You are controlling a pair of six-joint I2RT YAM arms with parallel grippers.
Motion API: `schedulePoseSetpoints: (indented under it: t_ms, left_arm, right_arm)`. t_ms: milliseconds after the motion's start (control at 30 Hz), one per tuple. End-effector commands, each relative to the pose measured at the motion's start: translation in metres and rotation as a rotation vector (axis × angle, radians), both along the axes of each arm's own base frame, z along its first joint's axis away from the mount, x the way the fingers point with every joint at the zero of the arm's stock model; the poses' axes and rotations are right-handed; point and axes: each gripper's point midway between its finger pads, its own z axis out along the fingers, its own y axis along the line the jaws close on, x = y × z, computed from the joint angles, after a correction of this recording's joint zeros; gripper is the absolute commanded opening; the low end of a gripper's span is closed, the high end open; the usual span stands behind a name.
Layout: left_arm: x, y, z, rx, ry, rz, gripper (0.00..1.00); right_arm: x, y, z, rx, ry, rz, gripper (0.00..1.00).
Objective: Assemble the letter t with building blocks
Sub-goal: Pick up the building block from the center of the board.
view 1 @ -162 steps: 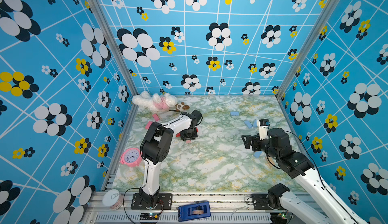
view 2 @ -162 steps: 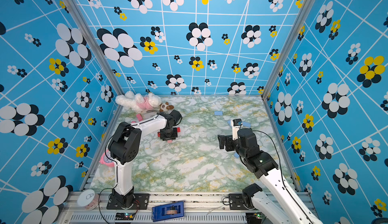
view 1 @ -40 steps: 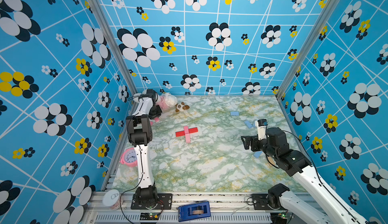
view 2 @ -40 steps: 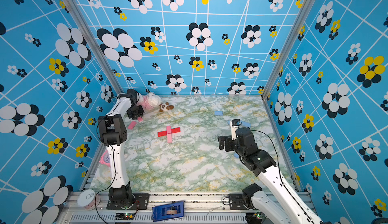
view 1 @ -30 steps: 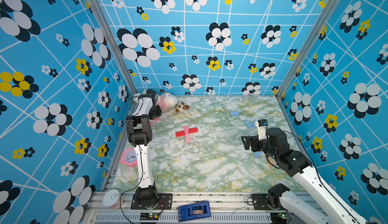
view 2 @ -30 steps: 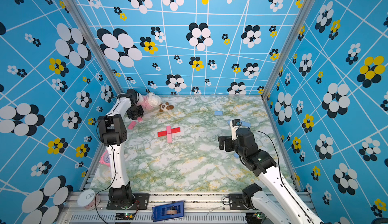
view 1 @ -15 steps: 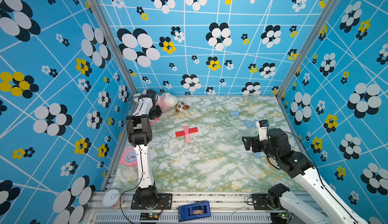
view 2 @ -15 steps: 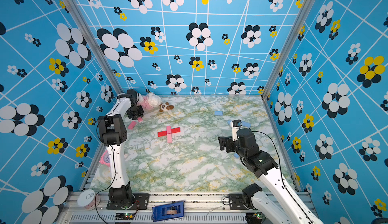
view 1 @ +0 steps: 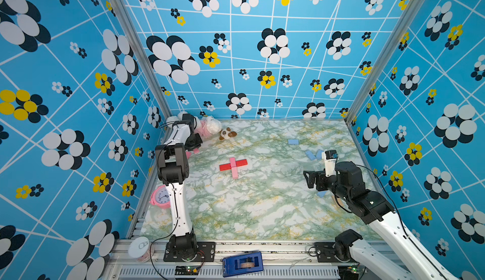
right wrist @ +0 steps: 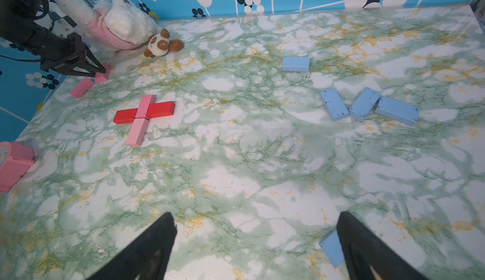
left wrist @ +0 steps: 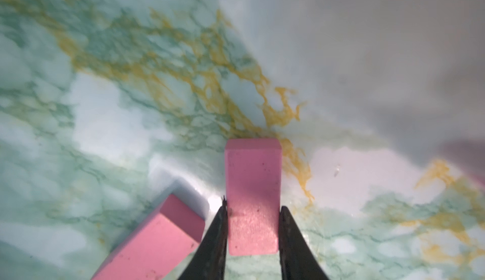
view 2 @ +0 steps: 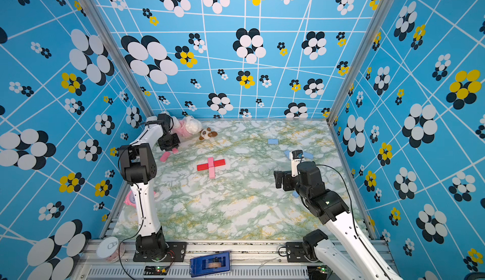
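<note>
A cross of building blocks lies mid-table: two red blocks point(view 1: 233, 165), a pink block point(right wrist: 145, 106) between them and another pink block point(right wrist: 137, 132) running toward the front. At the back left my left gripper point(view 1: 195, 148) is down on the table. In the left wrist view its fingers point(left wrist: 219, 228) press both sides of a pink block point(left wrist: 253, 186), and a second pink block point(left wrist: 157, 239) lies beside it. My right gripper point(right wrist: 256, 214) hovers open and empty at the right, next to a light blue block point(right wrist: 331, 247).
Several light blue blocks point(right wrist: 364, 103) lie at the back right. A white-and-pink plush toy point(view 1: 208, 126) and a small brown-and-white plush point(view 1: 227, 133) sit in the back left corner by the left arm. A pink alarm clock point(view 1: 160, 196) stands at the left edge.
The left arm has gone from the cross in the middle to the back left corner, and its jaws have narrowed onto the pink block. The right arm has barely moved.
</note>
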Motion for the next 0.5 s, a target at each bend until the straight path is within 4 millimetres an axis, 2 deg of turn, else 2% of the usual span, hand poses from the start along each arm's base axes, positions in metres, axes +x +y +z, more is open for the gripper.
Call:
schedulePoseSetpoints:
  t_ms: [0, 133, 267, 467]
  left_arm:
    - [-0.017, -0.007, 0.015, -0.016, 0.007, -0.024, 0.17]
    - [-0.027, -0.017, 0.044, -0.002, -0.038, -0.051, 0.15]
    - [-0.043, -0.039, 0.063, -0.023, -0.076, -0.089, 0.15]
    - [-0.093, -0.084, 0.081, -0.002, -0.097, -0.172, 0.16]
  right_arm:
    - [-0.001, -0.001, 0.008, -0.001, -0.017, -0.005, 0.99]
    - [-0.001, 0.000, 0.009, 0.005, -0.020, -0.002, 0.99]
    - [-0.001, 0.000, 0.011, 0.008, -0.027, -0.004, 0.99]
    - [-0.003, 0.000, 0.012, 0.011, -0.032, 0.001, 0.99]
